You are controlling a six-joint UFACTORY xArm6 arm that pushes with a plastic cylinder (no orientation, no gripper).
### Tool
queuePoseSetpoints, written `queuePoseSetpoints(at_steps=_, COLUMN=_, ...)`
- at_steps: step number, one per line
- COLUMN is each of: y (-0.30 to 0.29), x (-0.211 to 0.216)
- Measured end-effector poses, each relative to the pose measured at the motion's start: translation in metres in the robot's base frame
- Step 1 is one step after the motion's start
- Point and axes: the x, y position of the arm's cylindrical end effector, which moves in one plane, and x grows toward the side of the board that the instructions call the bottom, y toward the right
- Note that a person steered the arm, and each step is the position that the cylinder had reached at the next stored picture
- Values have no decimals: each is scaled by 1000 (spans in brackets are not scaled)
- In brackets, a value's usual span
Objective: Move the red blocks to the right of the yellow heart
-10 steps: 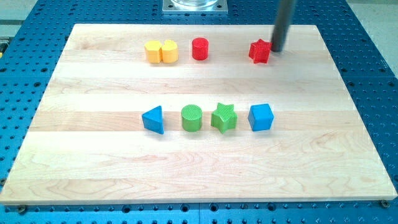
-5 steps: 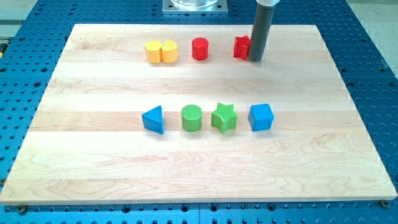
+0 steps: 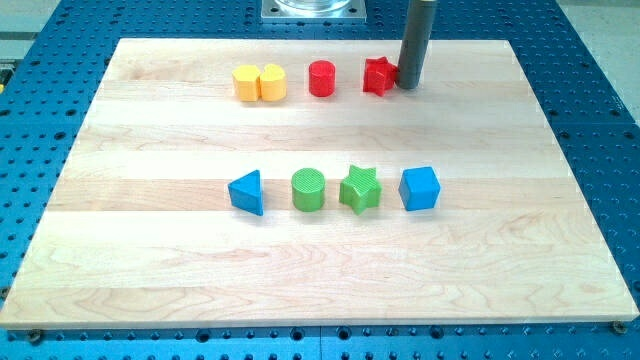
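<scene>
camera view looks down on a pale wooden board (image 3: 300, 270) set on a blue perforated table (image 3: 600, 100). the arm carries no gripper at all, just a straight dark rod, and my tip (image 3: 408, 86) rests on the board near the view's top, pressed against the right side of the red star (image 3: 378, 76). just to the view's left of that star, with a small gap between them, stands the red cylinder (image 3: 321, 78). further left again, close by but apart from the cylinder, sits the yellow heart (image 3: 259, 83). so all three lie in one row, heart leftmost, both red blocks on its right. well below them, across the middle of the board, runs a second row: a blue triangle (image 3: 247, 192), a green cylinder (image 3: 309, 189), a green star (image 3: 360, 190) and a blue cube (image 3: 419, 188), each near its neighbour but not touching. a grey metal base (image 3: 313, 9) shows at the view's top edge.
</scene>
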Motion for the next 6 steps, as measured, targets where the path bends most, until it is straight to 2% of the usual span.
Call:
queuePoseSetpoints(at_steps=4, y=-15, x=0)
queuePoseSetpoints(at_steps=5, y=23, x=0)
queuePoseSetpoints(at_steps=6, y=112, x=1)
